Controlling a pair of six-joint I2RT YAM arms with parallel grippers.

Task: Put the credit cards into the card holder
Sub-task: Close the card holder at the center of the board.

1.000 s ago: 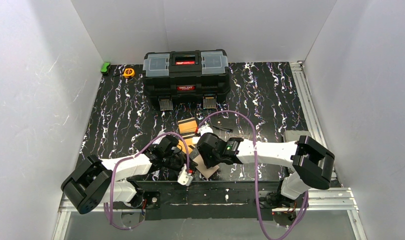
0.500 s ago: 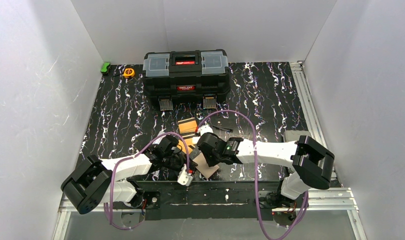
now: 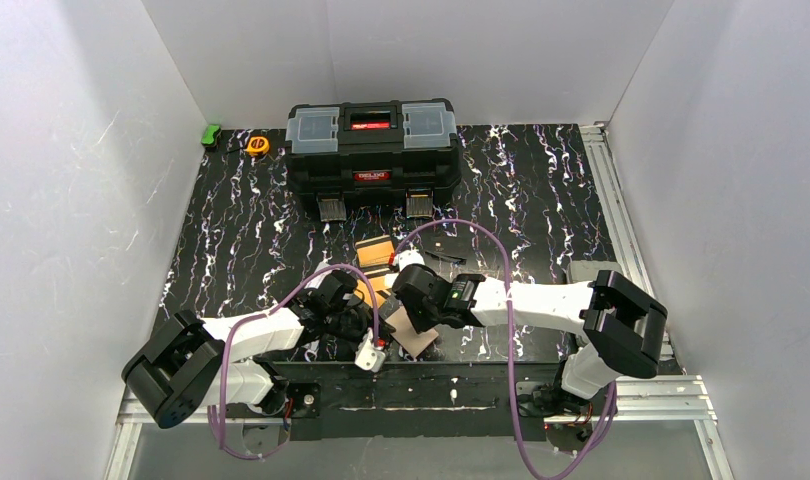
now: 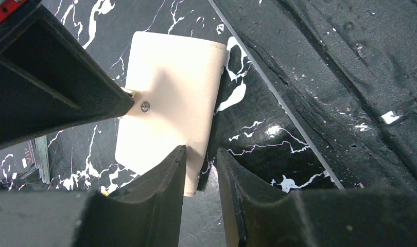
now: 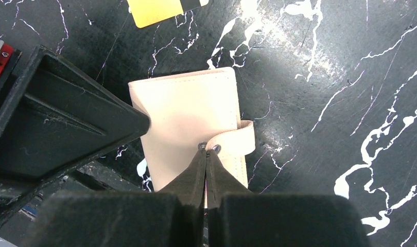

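Note:
The beige card holder [image 5: 188, 110] lies closed and flat near the table's front edge [image 3: 415, 338]. My right gripper [image 5: 206, 151] is shut, its tips pinching the end of the holder's snap tab [image 5: 240, 139] right at the snap. My left gripper [image 4: 201, 154] stands partly open astride the holder's [image 4: 170, 87] near edge. Its left finger [image 4: 170, 170] rests on the cover and its right finger [image 4: 232, 175] is off to the side. A yellow credit card [image 5: 162, 9] with a dark stripe lies beyond the holder. Tan-orange credit cards [image 3: 375, 252] lie just behind both grippers.
A big black toolbox [image 3: 372, 150] stands at the back centre. A yellow tape measure [image 3: 258, 145] and a small green object [image 3: 211, 134] sit in the back left corner. A grey block [image 3: 591, 271] lies at the right edge. White walls enclose the black marbled table [image 3: 241, 240].
The right gripper's jaws have closed from partly open onto the snap tab. Both arms and the card holder have stayed almost still.

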